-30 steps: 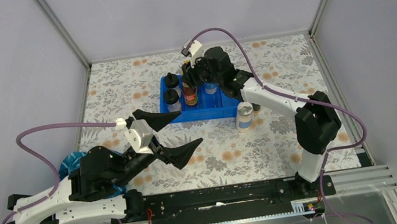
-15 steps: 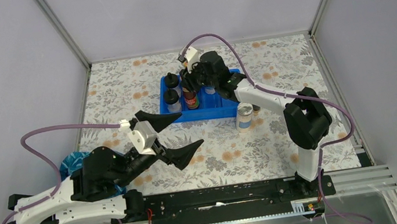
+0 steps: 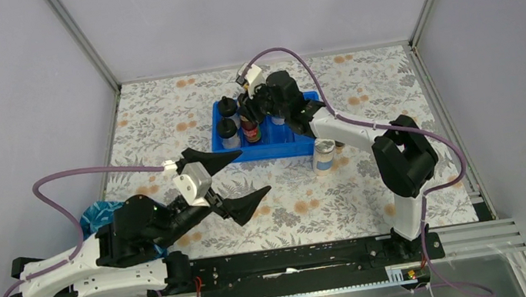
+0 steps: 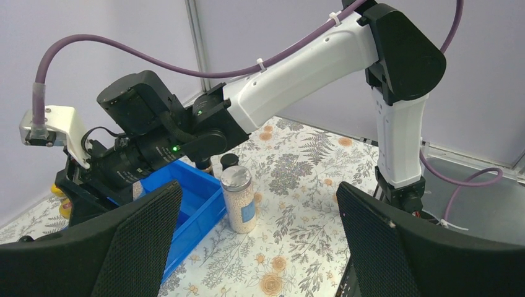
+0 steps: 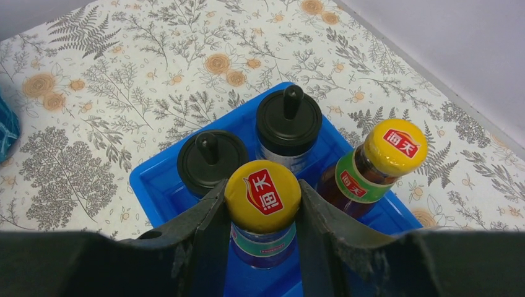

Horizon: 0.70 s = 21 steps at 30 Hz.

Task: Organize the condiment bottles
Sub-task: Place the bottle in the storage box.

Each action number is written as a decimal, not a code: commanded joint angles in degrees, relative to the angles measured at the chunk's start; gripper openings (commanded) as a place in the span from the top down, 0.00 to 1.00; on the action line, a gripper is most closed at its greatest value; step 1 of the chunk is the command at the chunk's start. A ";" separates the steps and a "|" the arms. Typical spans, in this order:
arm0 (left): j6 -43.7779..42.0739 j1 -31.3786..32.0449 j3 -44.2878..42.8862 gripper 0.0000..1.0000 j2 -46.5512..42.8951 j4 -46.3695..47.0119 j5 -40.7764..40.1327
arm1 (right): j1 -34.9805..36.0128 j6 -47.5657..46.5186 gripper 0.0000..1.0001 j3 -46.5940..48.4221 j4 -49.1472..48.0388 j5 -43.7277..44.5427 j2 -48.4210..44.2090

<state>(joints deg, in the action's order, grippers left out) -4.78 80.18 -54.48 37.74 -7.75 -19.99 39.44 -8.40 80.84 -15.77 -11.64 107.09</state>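
My right gripper [image 5: 262, 207] is shut on the neck of a yellow-capped condiment bottle [image 5: 262, 193], upright inside the blue tray [image 5: 148, 185]. A second yellow-capped bottle [image 5: 384, 158] stands just behind it. Two black-domed bottles [image 5: 212, 162] [image 5: 288, 124] stand left of it in the tray. In the top view the right gripper [image 3: 250, 113] hangs over the tray's left half [image 3: 299, 148]. A silver-lidded jar [image 3: 323, 154] of white grains stands on the cloth outside the tray's right front corner, with a tiny black-capped bottle [image 4: 229, 162] behind it. My left gripper [image 3: 251, 171] is open and holds nothing, well short of the jar [image 4: 238, 201].
The right arm [image 4: 297, 74] stretches over the tray from the right. A crumpled teal thing [image 3: 95, 216] lies at the table's left edge beside the left arm. Grey walls close in the floral cloth at the back and both sides.
The right gripper has shifted a little left over the tray, still shut on the yellow-capped bottle. The left arm has barely moved.
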 commanded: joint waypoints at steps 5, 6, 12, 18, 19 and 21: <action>-1.27 -0.47 1.12 0.01 -0.28 0.54 -1.18 | 0.47 -1.27 1.00 -0.78 -10.47 -0.01 -1.18; -1.36 -0.47 1.21 0.01 -0.27 0.54 -1.19 | 0.38 -1.27 1.00 -0.96 -10.64 0.03 -1.18; -1.42 -0.47 1.39 0.01 -0.16 0.63 -1.19 | 0.25 -1.35 1.00 -2.01 -11.41 0.04 -1.13; -1.46 -0.47 1.56 0.01 -0.27 0.58 -1.27 | 0.03 -1.07 1.00 -3.56 -12.78 0.12 -1.40; -1.53 -0.47 1.57 0.01 -0.29 0.62 -1.28 | 0.02 -1.07 1.00 -3.70 -12.88 0.13 -1.37; -1.47 -0.47 1.65 0.01 -0.29 0.63 -1.23 | 0.02 -1.13 1.00 -3.98 -13.04 0.17 -1.44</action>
<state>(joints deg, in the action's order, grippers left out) -4.91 80.18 -53.63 37.74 -7.73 -20.43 39.42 -8.82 76.18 -20.18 -11.53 107.74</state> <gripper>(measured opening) 0.986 0.446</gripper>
